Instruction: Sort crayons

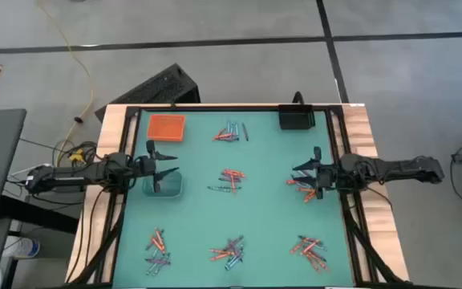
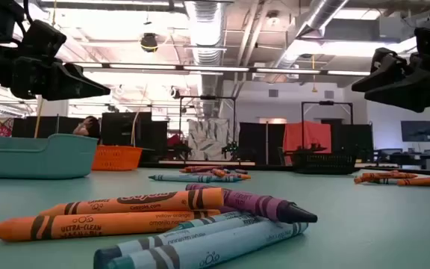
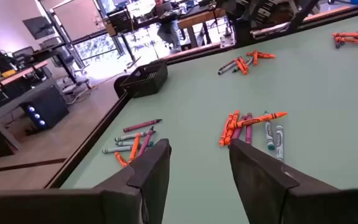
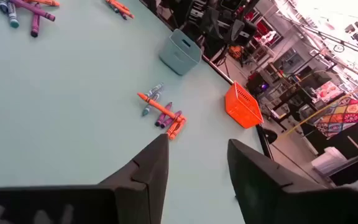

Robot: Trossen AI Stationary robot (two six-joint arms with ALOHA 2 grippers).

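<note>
Your thin orange, purple and blue-grey wax crayons (image 1: 231,181) lie in small heaps across the mat beside the clear teal plastic tray (image 1: 164,185). Left gripper (image 1: 169,164) hangs just over that tray, right gripper (image 1: 300,176) well apart across the mat; both spread, empty.

Orange, purple, blue-grey crayons (image 2: 178,217); teal table (image 1: 271,209).
</note>
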